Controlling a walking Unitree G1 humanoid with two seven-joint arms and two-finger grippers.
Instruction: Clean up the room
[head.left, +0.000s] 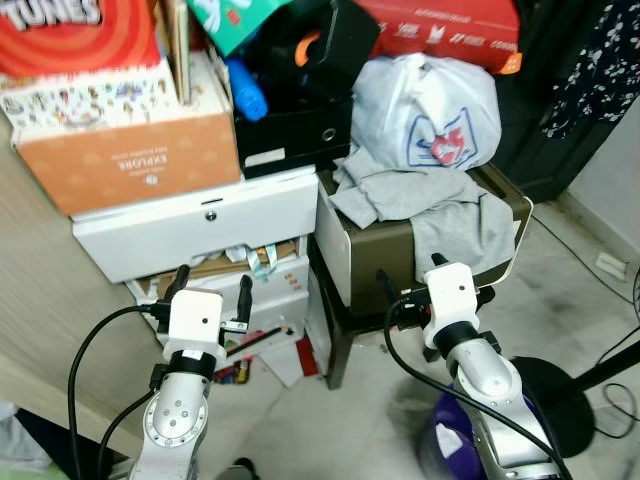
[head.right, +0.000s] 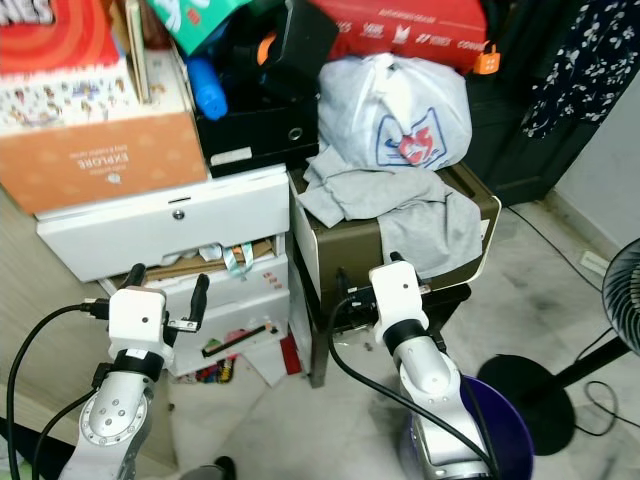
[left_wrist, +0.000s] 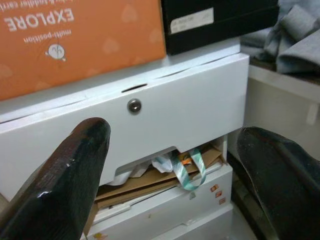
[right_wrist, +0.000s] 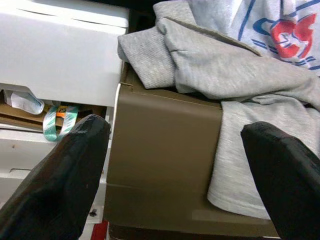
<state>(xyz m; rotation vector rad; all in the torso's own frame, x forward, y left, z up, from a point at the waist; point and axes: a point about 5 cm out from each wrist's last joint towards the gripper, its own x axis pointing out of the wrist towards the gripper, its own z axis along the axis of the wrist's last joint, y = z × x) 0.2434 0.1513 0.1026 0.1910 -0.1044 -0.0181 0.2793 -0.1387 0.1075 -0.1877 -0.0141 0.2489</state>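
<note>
A grey garment (head.left: 430, 200) lies crumpled over the top of a brown box (head.left: 365, 262) and hangs down its front. A white plastic bag (head.left: 430, 110) with a red and blue print sits behind it. My right gripper (head.left: 410, 272) hovers open just in front of the box, below the garment (right_wrist: 225, 65), holding nothing. My left gripper (head.left: 212, 290) is open and empty in front of a white drawer unit (head.left: 200, 225). Papers and a green-and-white ribbon (left_wrist: 187, 167) stick out of the drawer gap under its top drawer.
An orange carton (head.left: 130, 155) and a black box (head.left: 290, 130) stacked with clutter sit on the drawer unit. A purple bin (head.right: 500, 440) stands on the floor by my right arm, with a black fan base (head.left: 560, 400) beside it. Papers lie on the floor under the drawers.
</note>
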